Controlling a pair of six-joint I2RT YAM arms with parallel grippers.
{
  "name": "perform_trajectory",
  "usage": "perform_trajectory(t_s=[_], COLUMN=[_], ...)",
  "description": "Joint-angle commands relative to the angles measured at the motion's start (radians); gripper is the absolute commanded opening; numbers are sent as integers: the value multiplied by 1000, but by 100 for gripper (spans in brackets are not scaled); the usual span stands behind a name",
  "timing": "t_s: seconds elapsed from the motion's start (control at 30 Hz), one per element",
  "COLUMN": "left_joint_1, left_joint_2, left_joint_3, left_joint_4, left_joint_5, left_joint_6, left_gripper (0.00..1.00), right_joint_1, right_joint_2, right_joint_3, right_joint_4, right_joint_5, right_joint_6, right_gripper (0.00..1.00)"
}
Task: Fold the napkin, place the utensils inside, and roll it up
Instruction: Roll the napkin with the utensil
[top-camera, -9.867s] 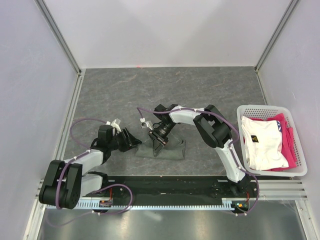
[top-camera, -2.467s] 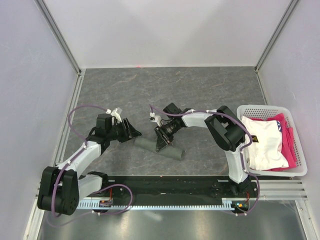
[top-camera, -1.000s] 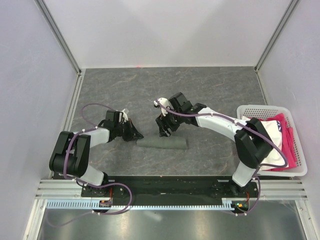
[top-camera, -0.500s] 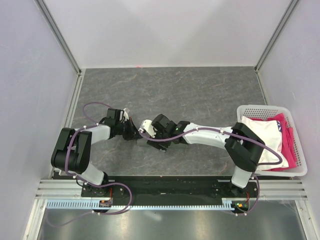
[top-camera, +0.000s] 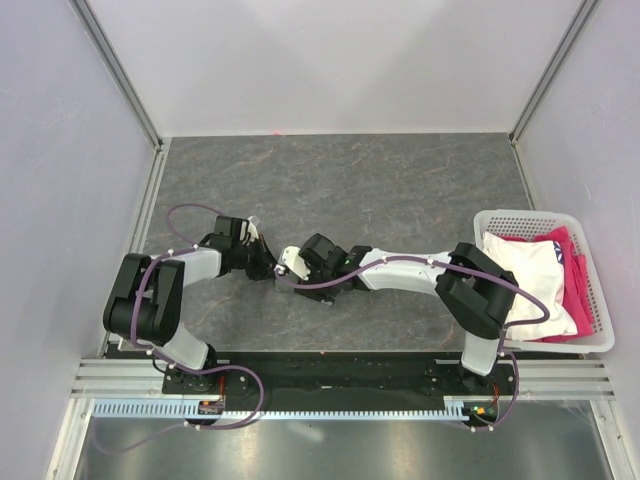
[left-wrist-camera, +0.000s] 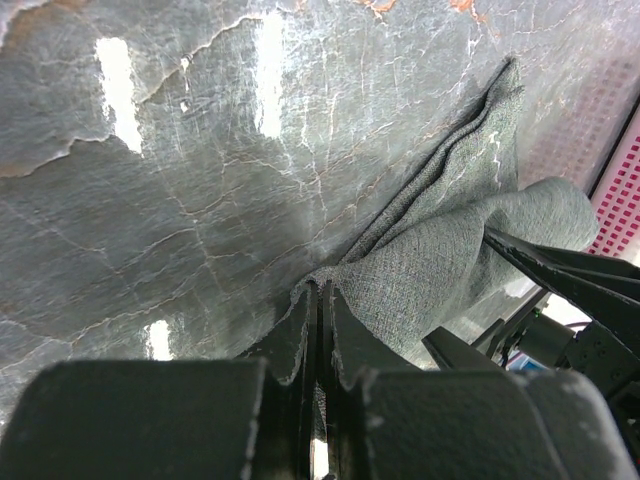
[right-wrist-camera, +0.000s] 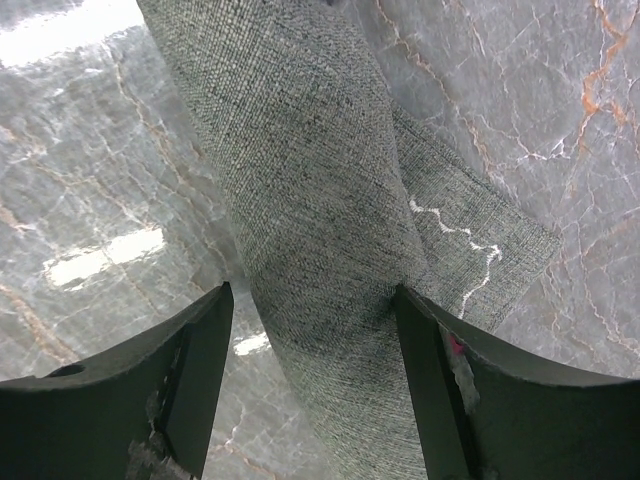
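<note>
Both wrist cameras sit right up against the napkin (right-wrist-camera: 310, 200), one low at its left end looking along it, one just above it. The overhead camera looks down on it from high up, taking in the whole table (top-camera: 350, 180).

Napkin (right-wrist-camera: 320, 200) of coarse-woven matt cloth; table (left-wrist-camera: 150, 220) glossy, stone-veined; basket (top-camera: 530, 214) of white perforated plastic.

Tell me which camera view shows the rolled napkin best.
The right wrist view: the napkin fills the frame between the fingers of the right hand, weave and stitching clear. The left wrist view shows one end pinched in the left hand. The top view mostly hides it under the right arm.
</note>
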Motion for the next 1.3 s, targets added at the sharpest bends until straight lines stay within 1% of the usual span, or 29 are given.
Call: perform_trajectory(t_s=[0.0, 0.13, 0.27, 0.47, 0.6, 0.73, 0.83, 1.0, 1.13, 1.27], left_joint_1=[-11, -13, -13, -13, -13, -14, -14, -14, -14, -14], left_joint_2=[15, 17, 17, 12, 9, 4, 1, -3, -11, -19], left_joint_3=[28, 31, 33, 34, 34, 37, 37, 39, 43, 45], left_joint_4=[-13, -17, -27, -34, -39, -40, -43, -46, -50, -54], left_joint_5=[12, 11, 3, 0, 0, 1, 1, 1, -2, -9], left_joint_6=[27, 27, 29, 30, 32, 32, 32, 32, 30, 32], left_gripper=[2, 2, 2, 2, 2, 2, 2, 2, 2, 2], right_joint_1=[1, 2, 12, 16, 15, -1, -27, -77, -105, -111], right_joint_2=[13, -13, -26, -37, -76, -72, -64, -52, -43, -37], right_joint_3=[-4, 10, 42, 56, 36, 11, 2, 4, 7, -3], right_joint_4=[20, 16, -26, -59, -72, -76, -78, -112, -147, -168], right_joint_5=[49, 28, 29, 120, 134, 147, 114, 9, -87, -130], right_joint_6=[-23, -34, -38, -38, -29, -24, -17, -5, 6, 29], right_gripper=[74, 74, 75, 76, 84, 85, 86, 86, 85, 82])
